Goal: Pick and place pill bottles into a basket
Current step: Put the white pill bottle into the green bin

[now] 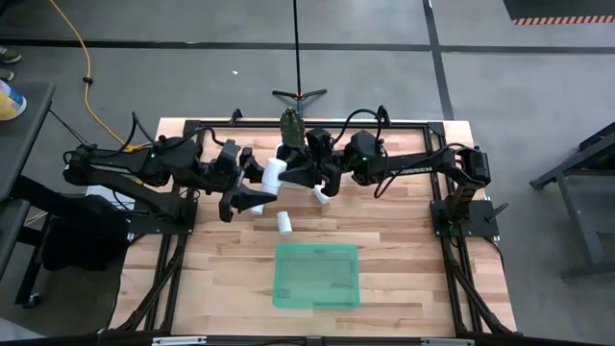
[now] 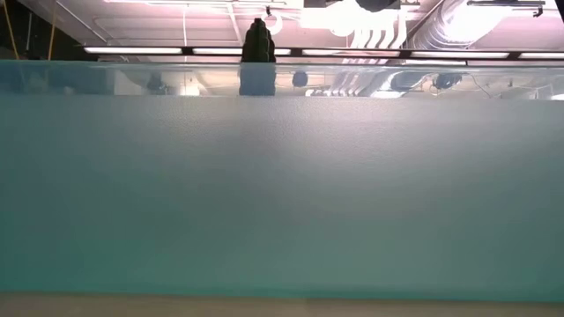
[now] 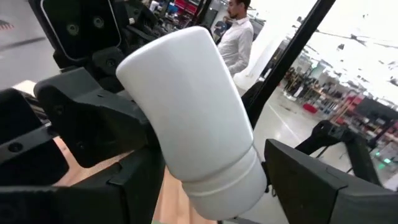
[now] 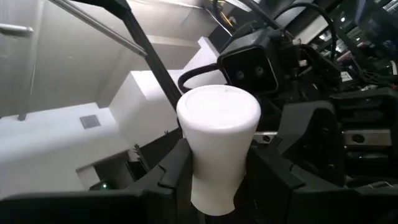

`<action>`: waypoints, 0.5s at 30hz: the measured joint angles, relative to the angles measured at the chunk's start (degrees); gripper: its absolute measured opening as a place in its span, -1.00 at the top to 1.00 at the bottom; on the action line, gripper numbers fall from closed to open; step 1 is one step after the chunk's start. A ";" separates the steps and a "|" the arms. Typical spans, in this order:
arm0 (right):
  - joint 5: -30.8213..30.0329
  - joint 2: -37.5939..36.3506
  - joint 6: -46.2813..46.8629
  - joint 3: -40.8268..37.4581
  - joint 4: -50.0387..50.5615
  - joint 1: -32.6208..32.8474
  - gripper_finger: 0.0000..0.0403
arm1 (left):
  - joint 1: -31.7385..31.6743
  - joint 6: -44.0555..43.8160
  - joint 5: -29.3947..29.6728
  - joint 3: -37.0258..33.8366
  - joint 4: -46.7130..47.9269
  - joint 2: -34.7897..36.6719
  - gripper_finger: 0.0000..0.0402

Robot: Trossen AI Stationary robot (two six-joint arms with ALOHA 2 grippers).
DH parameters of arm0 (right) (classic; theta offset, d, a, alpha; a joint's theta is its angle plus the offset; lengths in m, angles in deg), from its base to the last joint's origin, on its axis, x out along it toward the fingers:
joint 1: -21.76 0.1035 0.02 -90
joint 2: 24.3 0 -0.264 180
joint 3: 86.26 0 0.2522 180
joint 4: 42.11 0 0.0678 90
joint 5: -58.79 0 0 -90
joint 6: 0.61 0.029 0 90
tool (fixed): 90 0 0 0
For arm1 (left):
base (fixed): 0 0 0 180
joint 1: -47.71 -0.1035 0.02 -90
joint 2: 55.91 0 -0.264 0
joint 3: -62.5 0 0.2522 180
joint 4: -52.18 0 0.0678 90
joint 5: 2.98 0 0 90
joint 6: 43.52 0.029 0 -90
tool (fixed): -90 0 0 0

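Left gripper (image 1: pixel 258 185): you have it open around a white pill bottle (image 3: pixel 196 118); in the left wrist view the bottle fills the gap between the dark fingers (image 3: pixel 317 180), cap end seated down in the jaws and base pointing outward.
Right gripper (image 1: pixel 322 185): clamped on the same pill bottle (image 4: pixel 217 143); the right wrist view shows it standing between the two fingers with its flat end toward the camera.
Loose bottle (image 1: pixel 285 222): lies on its side on the wooden table (image 1: pixel 404 269), between the two grippers and the basket, apart from both.
Basket (image 1: pixel 316 276): the green tray sits toward the near edge of the table, well apart from both grippers and nothing shows inside it; its wall blocks almost the whole low view.
Key relation: the basket lies straight out from both grippers, across the loose bottle.
Nearer arm: you can judge the left gripper slightly closer to the basket, though the margin is small.
Next move: close the left gripper on the held bottle, then open the right.
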 joint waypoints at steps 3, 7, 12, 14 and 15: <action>1.10 0.03 -0.04 0.00 0.42 -0.45 0.41 | -0.02 -2.30 0.53 0.00 0.01 0.00 -0.52; 1.46 0.02 -0.88 0.00 2.31 -1.03 0.41 | -0.02 -4.29 2.61 -0.02 0.44 0.00 -0.52; 1.74 0.11 -1.44 -0.02 2.61 -1.06 0.41 | 0.00 -6.43 4.45 -0.02 1.34 0.00 -0.52; 1.95 0.15 -1.50 -0.07 2.77 -1.10 0.41 | 0.00 -6.95 5.16 -0.02 1.81 0.01 -0.50; 1.96 0.15 -1.52 -0.07 2.78 -1.11 0.41 | 0.00 -7.09 5.67 -0.02 1.82 0.02 -0.48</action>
